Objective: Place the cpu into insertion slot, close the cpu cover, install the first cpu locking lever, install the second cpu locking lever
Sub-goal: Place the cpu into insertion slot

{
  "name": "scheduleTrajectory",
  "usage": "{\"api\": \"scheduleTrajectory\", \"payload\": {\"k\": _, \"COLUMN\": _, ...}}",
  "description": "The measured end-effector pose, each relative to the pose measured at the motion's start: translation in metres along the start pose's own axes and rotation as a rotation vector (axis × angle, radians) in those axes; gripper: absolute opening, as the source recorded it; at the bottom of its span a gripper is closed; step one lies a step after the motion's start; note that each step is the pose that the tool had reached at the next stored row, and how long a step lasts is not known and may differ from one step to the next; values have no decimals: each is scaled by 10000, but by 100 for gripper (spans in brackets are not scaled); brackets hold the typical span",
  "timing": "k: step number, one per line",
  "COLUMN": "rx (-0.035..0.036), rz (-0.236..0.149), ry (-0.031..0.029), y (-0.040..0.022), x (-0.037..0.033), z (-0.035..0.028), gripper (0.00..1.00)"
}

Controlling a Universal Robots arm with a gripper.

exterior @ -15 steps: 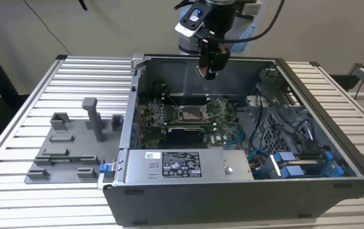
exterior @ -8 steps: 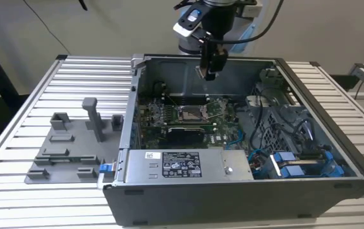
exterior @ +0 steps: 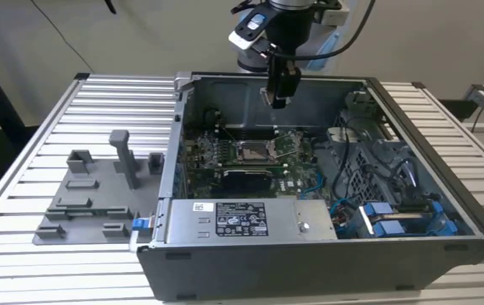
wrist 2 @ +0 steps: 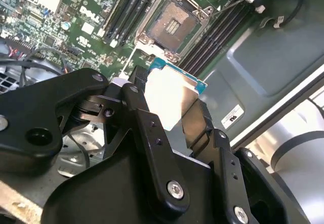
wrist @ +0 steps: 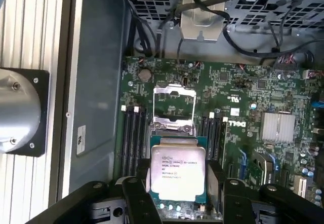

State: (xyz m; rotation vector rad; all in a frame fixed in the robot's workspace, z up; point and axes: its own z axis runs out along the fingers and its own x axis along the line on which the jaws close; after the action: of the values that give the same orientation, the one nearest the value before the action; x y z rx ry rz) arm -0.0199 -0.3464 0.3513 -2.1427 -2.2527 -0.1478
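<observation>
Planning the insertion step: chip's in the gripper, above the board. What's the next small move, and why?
Probably ease the chip down toward the socket. The gripper holds it by its edges, well above the board, and in the first wrist view the socket lies open and empty beyond the chip's edge.

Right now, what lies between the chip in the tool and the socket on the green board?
Nothing but open air: in the exterior view the tool holds the chip clear above the socket.
</observation>
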Motion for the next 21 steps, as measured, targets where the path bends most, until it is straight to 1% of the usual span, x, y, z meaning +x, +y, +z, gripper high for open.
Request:
{"api": "scheduleTrajectory", "payload": {"k": 6, "rx": -23, "rz": 267, "ry": -13, "y": 1, "x": 34, "z": 35, "gripper": 54}}
{"api": "scheduleTrajectory", "payload": {"k": 12, "rx": -26, "rz": 296, "ry": -14, "y": 1, "x": 36, "z": 36, "gripper": 54}}
{"api": "scheduleTrajectory", "payload": {"k": 14, "rx": -26, "rz": 299, "ry": -16, "y": 1, "x": 53, "z": 43, "gripper": 54}}
{"api": "scheduleTrajectory", "payload": {"k": 18, "rx": -28, "rz": 321, "ry": -16, "y": -2, "x": 113, "z": 86, "gripper": 54}}
{"api": "scheduleTrajectory", "payload": {"k": 21, "rx": -34, "rz": 376, "ry": -16, "y": -24, "x": 129, "z": 132, "gripper": 54}}
